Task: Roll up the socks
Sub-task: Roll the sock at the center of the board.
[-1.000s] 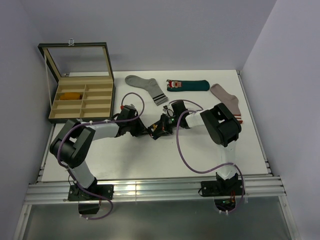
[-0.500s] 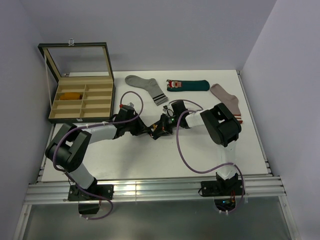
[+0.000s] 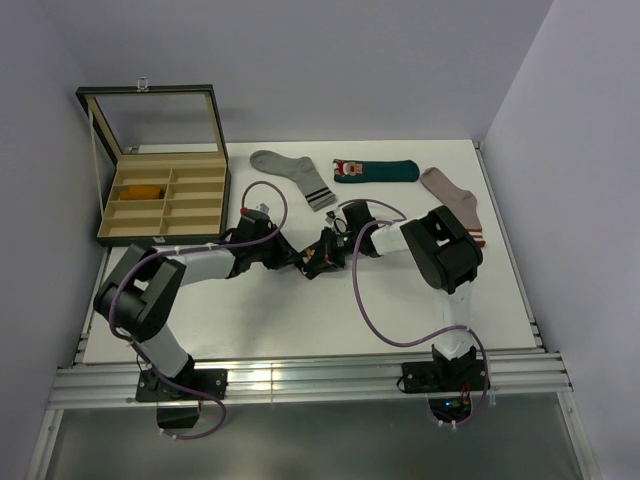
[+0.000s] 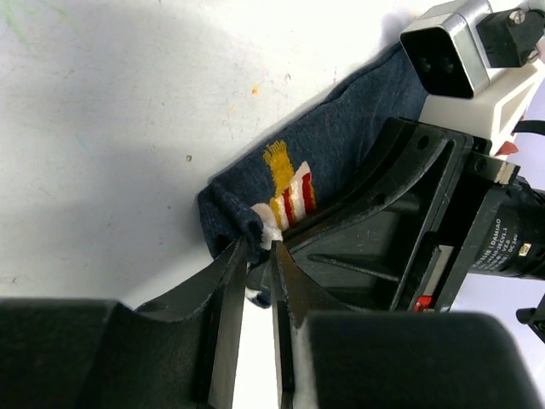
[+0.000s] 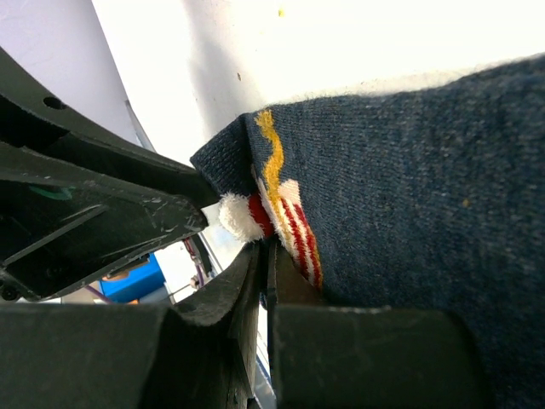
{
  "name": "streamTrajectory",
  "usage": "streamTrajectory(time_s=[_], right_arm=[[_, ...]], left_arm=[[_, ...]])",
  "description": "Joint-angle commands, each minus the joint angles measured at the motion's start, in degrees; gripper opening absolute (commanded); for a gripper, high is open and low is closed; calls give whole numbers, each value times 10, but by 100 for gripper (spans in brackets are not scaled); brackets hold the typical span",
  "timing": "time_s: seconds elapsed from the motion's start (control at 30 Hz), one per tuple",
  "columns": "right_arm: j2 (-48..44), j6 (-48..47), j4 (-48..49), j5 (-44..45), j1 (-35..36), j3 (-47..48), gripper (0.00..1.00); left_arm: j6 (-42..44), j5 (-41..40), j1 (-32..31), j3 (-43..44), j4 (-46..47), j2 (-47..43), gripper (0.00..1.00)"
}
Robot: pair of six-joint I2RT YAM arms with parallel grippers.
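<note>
The navy sock (image 4: 341,145) with a red-white figure lies mid-table, mostly hidden under both grippers in the top view. My left gripper (image 4: 258,251) is slightly open, its tips astride the sock's bunched end by the white pompom. From the other side my right gripper (image 5: 264,247) is shut on the same end of the navy sock (image 5: 426,170), beside the striped figure. In the top view the left gripper (image 3: 300,262) and right gripper (image 3: 322,252) meet tip to tip. The dark teal sock (image 3: 378,170) lies flat at the back. The mustard sock (image 3: 143,189) sits in the box.
An open compartment box (image 3: 165,222) with a glass lid stands at the back left. A grey striped sock (image 3: 293,176) lies beside the teal one, and a pinkish sock (image 3: 455,203) lies at the back right. The two grippers crowd each other.
The left arm's elbow has shifted slightly left and down. Both grippers stay at the navy sock with their grips unchanged.
</note>
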Motion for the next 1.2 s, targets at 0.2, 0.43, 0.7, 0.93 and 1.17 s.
streamTrajectory(time_s=[0.2, 0.43, 0.7, 0.93, 1.17], right_arm=[[20, -14, -20, 33, -3, 12, 7], [27, -15, -27, 36, -3, 17, 8], [34, -24, -43, 43, -3, 22, 9], [-6, -54, -81, 83, -2, 15, 22], [-84, -103, -133, 152, 13, 6, 33]], left_arm=[[-5, 3, -3, 8, 37, 18, 23], [-28, 10, -3, 5, 59, 33, 22], [-53, 7, -3, 1, 74, 50, 22], [-59, -26, -5, 8, 21, 69, 21], [-51, -39, -9, 22, -15, 83, 20]])
